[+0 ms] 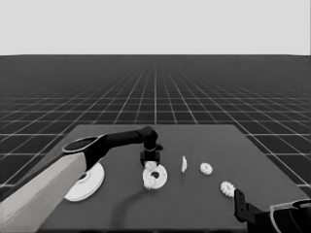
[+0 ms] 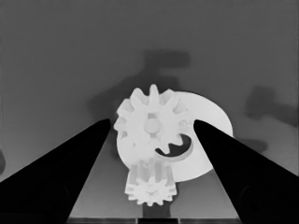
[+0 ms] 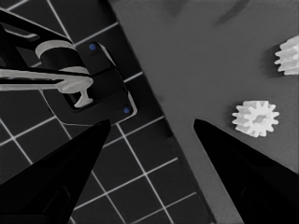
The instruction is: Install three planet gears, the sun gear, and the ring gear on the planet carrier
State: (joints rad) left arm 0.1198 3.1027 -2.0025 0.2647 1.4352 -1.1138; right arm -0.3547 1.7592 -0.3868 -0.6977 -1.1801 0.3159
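1. left tool [image 1: 151,156] reached out over mid-desk, directly above the smaller round part [image 1: 155,176]; pale grey arm section filling the lower left corner in head view.
2. left tool fingers [image 2: 60,168] spread wide, nothing pinched; in the left wrist view the gears sit in the gap between the wedges without touching either.
3. smaller round part [image 2: 205,140] flat on the desk [image 1: 194,204], just right of the larger one and apart from it.
4. two gears on the smaller round part: a gear [image 2: 152,123] over its middle region, partly covering the central hole, and a second gear [image 2: 150,186] at its near rim. whether either is fully seated cannot be told.
5. larger round part [image 1: 87,182] flat at the desk's left, partly hidden behind the left arm.
6. thin white piece [image 1: 184,164] upright, just right of the smaller round part, not touching it.
7. loose gear [image 1: 206,168] right of the thin piece, lying flat, apart from everything.
8. another loose gear [image 1: 227,188] nearer the desk's right front, close to the right tool; same gear seen large in the right wrist view [image 3: 255,118], the other at that picture's edge [image 3: 288,55].
9. right tool [image 1: 239,204] parked at the lower right corner; fingers [image 3: 243,163] spread apart, holding nothing, over the desk's corner and the floor grid.
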